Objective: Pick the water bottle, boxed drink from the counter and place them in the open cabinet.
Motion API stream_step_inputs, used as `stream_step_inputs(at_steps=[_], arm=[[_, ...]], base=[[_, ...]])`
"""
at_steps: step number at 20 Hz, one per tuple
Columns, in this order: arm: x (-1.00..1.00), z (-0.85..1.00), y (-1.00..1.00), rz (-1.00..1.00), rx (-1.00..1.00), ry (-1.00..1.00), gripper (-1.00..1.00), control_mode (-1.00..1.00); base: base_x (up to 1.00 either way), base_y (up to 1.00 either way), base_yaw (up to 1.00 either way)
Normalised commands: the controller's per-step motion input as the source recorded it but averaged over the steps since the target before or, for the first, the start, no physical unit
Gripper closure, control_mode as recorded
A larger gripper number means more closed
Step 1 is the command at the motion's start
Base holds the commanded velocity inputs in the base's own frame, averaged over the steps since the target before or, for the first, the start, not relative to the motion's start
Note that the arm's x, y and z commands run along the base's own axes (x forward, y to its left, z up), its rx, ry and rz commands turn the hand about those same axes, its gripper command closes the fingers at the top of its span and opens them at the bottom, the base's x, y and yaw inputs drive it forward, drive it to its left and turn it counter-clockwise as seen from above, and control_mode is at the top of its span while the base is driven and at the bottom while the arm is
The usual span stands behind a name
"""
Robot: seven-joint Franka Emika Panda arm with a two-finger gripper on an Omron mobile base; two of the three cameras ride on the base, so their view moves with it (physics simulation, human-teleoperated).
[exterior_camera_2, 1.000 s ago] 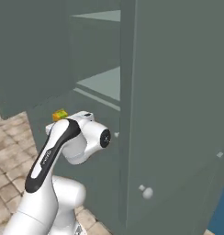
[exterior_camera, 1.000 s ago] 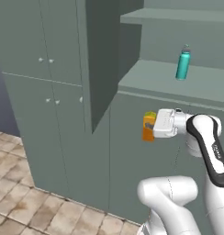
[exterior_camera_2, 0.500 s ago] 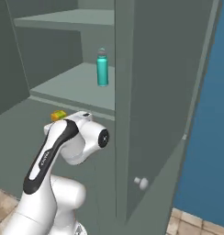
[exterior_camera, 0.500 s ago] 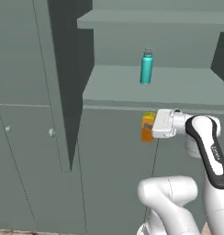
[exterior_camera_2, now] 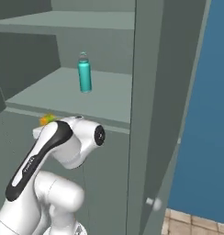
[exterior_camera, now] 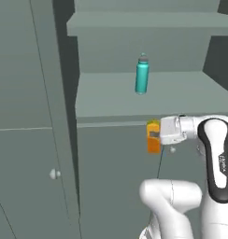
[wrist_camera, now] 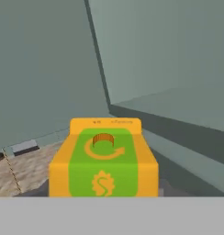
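My arm (exterior_camera: pixel 214 158) is glossy white with rounded, thick links. A black band runs along the upper link, with small grey lettering that I cannot read. One joint cap (exterior_camera_2: pixel 99 136) is a dark disc. The end effector (exterior_camera: pixel 159 135) housing is a pale grey-white block.

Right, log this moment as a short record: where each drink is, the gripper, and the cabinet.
water bottle: upright on a shelf inside the open cabinet
boxed drink: held in the gripper, in front of the cabinet, below the edge of the bottle's shelf
gripper: shut on the boxed drink
cabinet door: open, round white knob low on it
left to do: carton not yet on a shelf
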Motion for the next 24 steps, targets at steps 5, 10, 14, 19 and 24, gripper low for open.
stream_step_inputs(at_steps=[5,10,14,19,24], arm=[[0.0,0.0,0.0,0.0,0.0,0.0,1.0,1.0],[0.0,0.0,0.0,0.0,0.0,0.0,1.0,1.0],[0.0,0.0,0.0,0.0,0.0,0.0,1.0,1.0],[0.0,0.0,0.0,0.0,0.0,0.0,1.0,1.0],[0.0,0.0,0.0,0.0,0.0,0.0,1.0,1.0]], base=[[0.44,0.11,-0.4],[0.1,0.17,-0.23],[-0.03,0.37,-0.28],[0.0,0.43,-0.29],[0.05,0.22,-0.11]])
